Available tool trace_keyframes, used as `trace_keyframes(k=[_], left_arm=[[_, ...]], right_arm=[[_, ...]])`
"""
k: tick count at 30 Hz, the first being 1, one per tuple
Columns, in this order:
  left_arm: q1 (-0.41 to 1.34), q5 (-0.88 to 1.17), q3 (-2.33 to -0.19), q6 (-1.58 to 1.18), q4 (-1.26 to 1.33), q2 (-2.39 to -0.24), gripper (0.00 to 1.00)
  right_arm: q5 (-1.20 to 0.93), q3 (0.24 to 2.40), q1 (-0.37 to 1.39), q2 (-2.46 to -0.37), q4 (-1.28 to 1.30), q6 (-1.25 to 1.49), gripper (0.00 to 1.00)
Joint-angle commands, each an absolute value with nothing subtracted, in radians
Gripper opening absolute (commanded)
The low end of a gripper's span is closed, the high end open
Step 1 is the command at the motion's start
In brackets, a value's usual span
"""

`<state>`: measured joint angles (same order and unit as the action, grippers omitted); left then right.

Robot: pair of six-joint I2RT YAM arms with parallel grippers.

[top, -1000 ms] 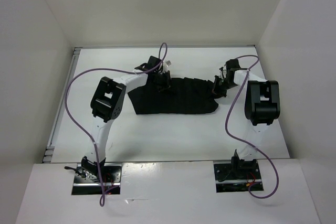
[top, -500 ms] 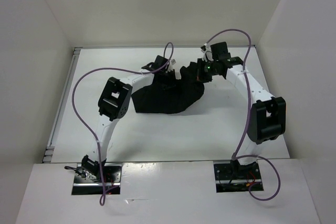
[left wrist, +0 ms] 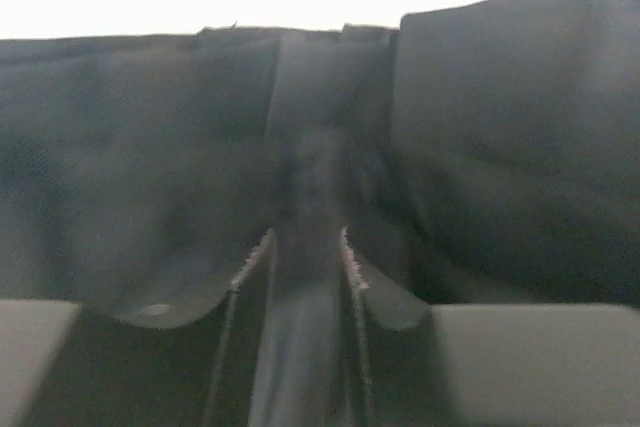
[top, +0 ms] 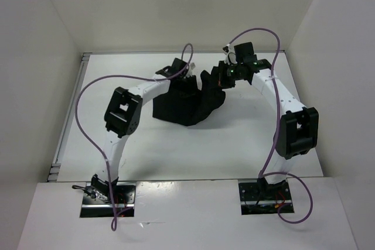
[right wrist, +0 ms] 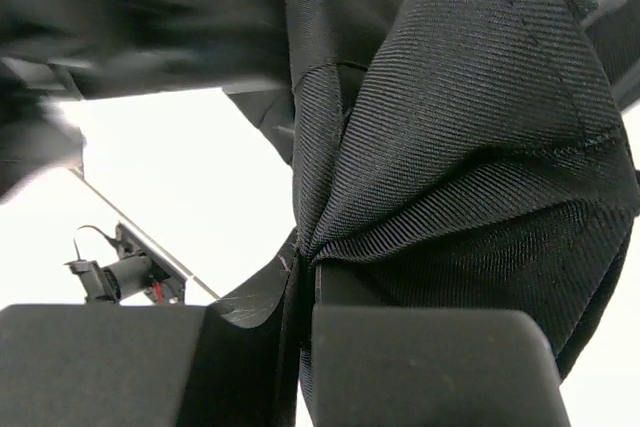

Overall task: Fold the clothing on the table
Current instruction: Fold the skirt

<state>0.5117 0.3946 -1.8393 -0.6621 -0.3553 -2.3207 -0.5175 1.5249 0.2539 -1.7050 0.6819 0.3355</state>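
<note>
The black clothing (top: 187, 106) lies bunched at the far middle of the white table (top: 234, 139), its right end lifted. My right gripper (top: 221, 78) is shut on that raised end. In the right wrist view a pinched fold of the clothing (right wrist: 470, 127) fans out from the closed right gripper (right wrist: 305, 262). My left gripper (top: 186, 83) is moving at the garment's far middle part. The left wrist view is blurred, but it shows the left gripper (left wrist: 305, 237) with its fingers parted over the dark clothing (left wrist: 500, 147), which fills most of the view.
White walls enclose the table on three sides. A metal rail (top: 67, 121) runs along its left edge. Purple cables (top: 88, 95) loop above both arms. The left arm (right wrist: 150, 17) passes close above in the right wrist view.
My right gripper has carried the garment's right end up and leftward, close to the left gripper, so the cloth is bunched. The left gripper's fingers have parted.
</note>
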Motion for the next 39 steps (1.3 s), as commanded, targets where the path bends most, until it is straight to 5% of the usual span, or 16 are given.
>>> trace_keyframes(k=[1, 7, 12, 26, 39], left_arm=[[0.431, 0.327, -1.829, -0.621, -0.397, -2.113, 0.41], [0.339, 0.135, -1.729, -0.577, -0.462, -1.927, 0.39], [0.302, 0.026, -1.553, -0.589, -0.476, -1.893, 0.0], [0.293, -0.146, -1.448, -0.609, -0.485, -1.999, 0.0], [0.374, 0.101, -1.358, -0.62, -0.394, -2.059, 0.0]], right_arm=[[-0.503, 1.559, 0.255, -1.671, 0.692, 0.308, 0.0], [-0.469, 1.523, 0.245, -1.64, 0.739, 0.276, 0.0], [-0.44, 1.511, 0.227, -1.617, 0.759, 0.255, 0.0], [-0.411, 1.531, 0.218, -1.626, 0.796, 0.255, 0.0], [-0.439, 1.762, 0.406, -1.859, 0.787, 0.255, 0.0]])
